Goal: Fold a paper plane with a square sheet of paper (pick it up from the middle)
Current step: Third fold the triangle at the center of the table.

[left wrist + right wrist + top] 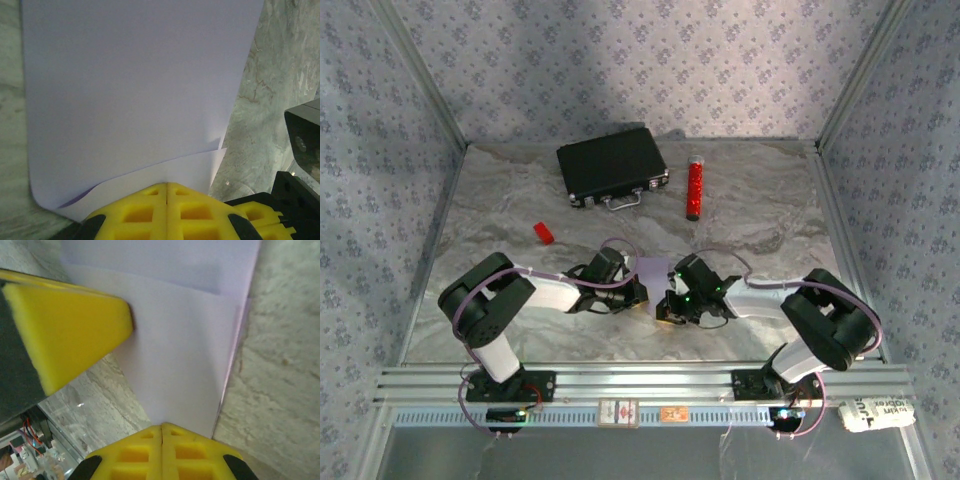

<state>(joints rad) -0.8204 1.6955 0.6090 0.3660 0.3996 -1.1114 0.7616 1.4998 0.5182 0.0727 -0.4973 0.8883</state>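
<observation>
At the counter's [750, 215] near middle, the partly folded square sheet of paper [130, 85] is pinched shut by both left end effector [166, 187] and right end effector [161, 429]; opposing pulls risk tearing it or skewing the layers.

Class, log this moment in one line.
left end effector: shut on square sheet of paper | right end effector: shut on it | paper: folded over
</observation>
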